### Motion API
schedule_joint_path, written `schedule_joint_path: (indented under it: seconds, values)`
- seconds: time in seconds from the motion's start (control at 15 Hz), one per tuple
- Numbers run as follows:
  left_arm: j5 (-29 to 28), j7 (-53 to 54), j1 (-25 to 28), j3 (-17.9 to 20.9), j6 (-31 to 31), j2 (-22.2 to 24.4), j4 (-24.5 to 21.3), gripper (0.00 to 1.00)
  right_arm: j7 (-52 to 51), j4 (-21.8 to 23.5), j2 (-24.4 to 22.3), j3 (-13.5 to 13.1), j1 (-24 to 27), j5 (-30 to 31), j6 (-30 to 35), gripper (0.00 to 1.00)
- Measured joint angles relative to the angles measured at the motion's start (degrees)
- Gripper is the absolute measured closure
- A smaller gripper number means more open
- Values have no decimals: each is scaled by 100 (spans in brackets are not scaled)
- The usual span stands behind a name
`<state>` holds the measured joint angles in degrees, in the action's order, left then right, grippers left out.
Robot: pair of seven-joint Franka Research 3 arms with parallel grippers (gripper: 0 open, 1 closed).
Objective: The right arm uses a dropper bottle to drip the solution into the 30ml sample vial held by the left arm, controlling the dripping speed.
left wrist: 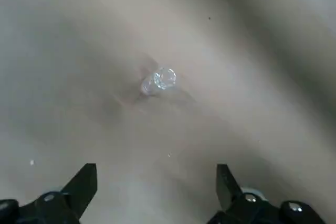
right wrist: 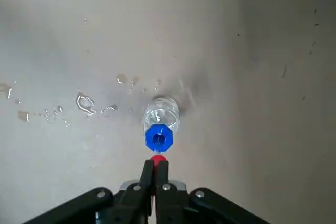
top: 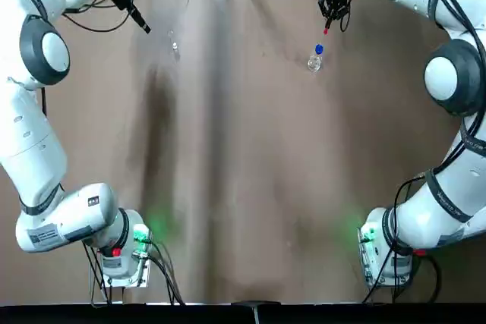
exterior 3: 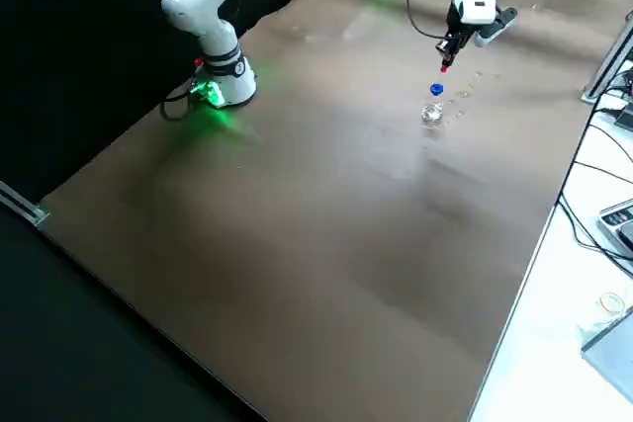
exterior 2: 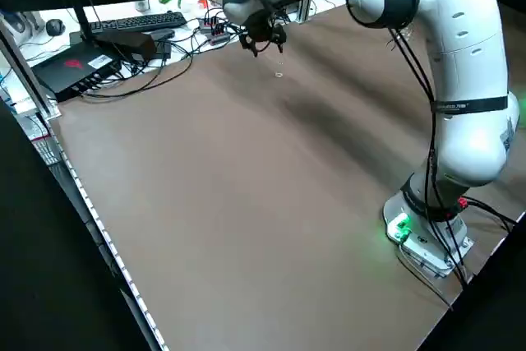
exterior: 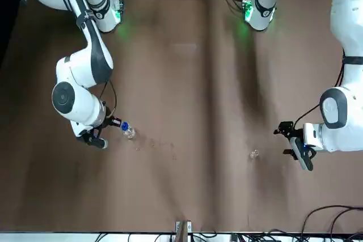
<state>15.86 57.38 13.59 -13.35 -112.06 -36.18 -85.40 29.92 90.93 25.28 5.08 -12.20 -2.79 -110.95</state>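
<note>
Right gripper (right wrist: 156,164): fingers closed on red-tipped dropper (right wrist: 158,159) above blue-collared bottle (right wrist: 159,120). Left gripper (left wrist: 157,176): fingers wide, vial (left wrist: 159,81) ungrasped. Gripping and dripping remain.

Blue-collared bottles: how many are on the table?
1. The bottle stands beneath the right claw, which is closed on the red-tipped dropper.

- The top view looks down on the bench (top: 243,187) from overhead.
- The front view faces the robot across the same bench.
- Both side views look diagonally down from raised spots.
- Each wrist view looks closely past its own hand.
</note>
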Motion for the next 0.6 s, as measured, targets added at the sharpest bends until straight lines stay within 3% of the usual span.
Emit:
schedule_joint_path:
  seconds: [0.6]
  values:
    - [-920,-4222,-653,-68,1580,1107,-6,0,-7,-19,1,-1,5,1,2,96]
